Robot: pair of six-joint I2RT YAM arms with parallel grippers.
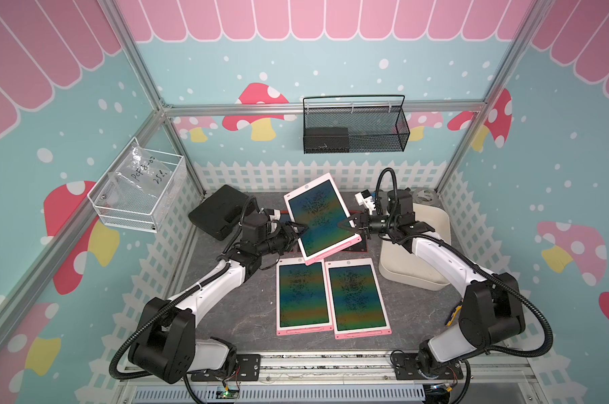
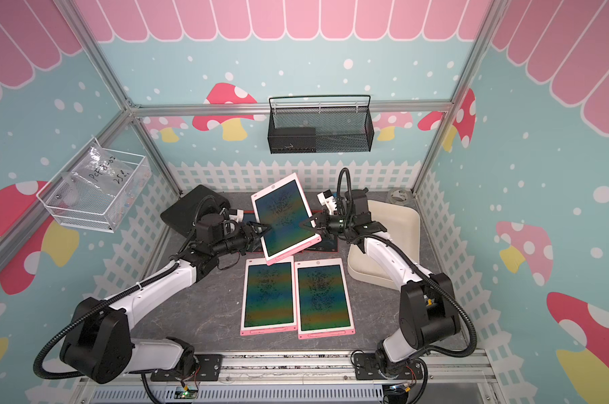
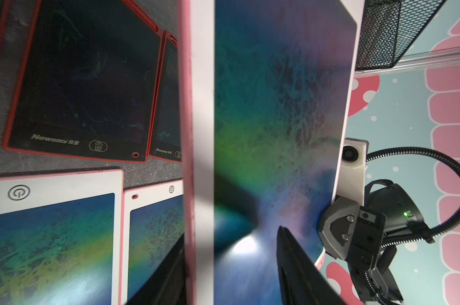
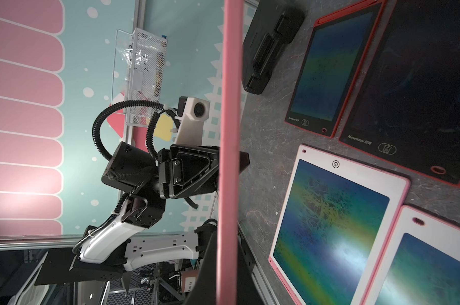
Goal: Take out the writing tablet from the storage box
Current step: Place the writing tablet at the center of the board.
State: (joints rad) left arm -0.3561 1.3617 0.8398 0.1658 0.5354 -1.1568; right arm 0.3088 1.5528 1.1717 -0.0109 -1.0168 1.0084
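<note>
the writing tablet (image 1: 318,218) hangs tilted in the air, clear of the storage box (image 1: 394,276) and above the surface (image 1: 233,307), one long edge pinched in the right hand (image 1: 345,225); the left hand (image 1: 299,229) straddles the opposite edge, its grip impossible to judge. that hand should clamp squarely before any release

Robot test cell, aluminium frame (image 1: 446,105), mushroom backdrop (image 1: 259,94)
</note>
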